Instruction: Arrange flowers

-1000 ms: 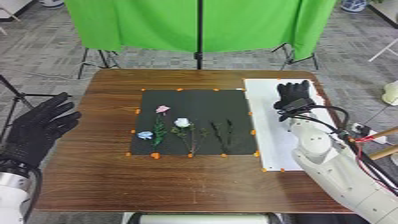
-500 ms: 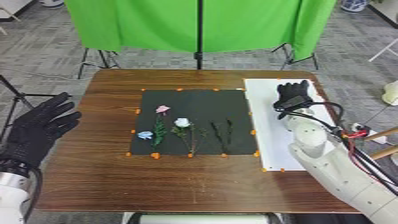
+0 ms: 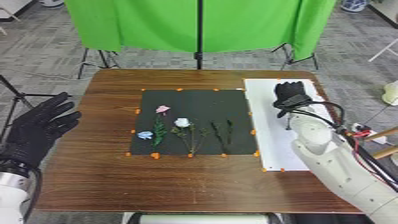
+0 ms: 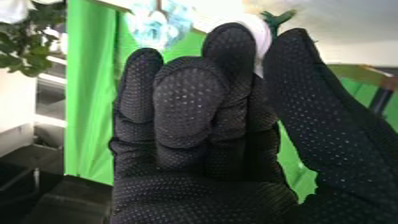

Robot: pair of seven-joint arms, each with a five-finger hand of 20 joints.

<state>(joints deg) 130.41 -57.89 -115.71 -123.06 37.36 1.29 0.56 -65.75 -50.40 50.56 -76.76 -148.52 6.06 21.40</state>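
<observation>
My right hand (image 3: 290,93) lies over the far half of the white board (image 3: 272,149), its relaxed fingers pointing away. In the right wrist view, my right hand (image 4: 197,150) has a curved pale thing (image 4: 258,35) partly hidden behind its fingers, near the thumb; whether it touches I cannot tell. Beyond them show a light blue flower (image 4: 158,26), a white flower (image 4: 13,11) and green leaves (image 4: 25,42). On the black mat (image 3: 191,99) lie a pink flower (image 3: 163,109), a blue flower (image 3: 145,135), a white flower (image 3: 182,122) and dark stems (image 3: 219,134). My left hand (image 3: 34,127) is open left of the mat.
Orange tabs (image 3: 155,155) line the mat and board. The brown table (image 3: 169,187) surrounds them. Beyond its far edge stand a green curtain (image 3: 147,25) and a black pole (image 3: 199,37). Cables (image 3: 336,117) run along the right arm.
My right hand's fingers have drawn closer together, while its wrist and forearm have shifted slightly. The left hand and the flowers on the mat have stayed put.
</observation>
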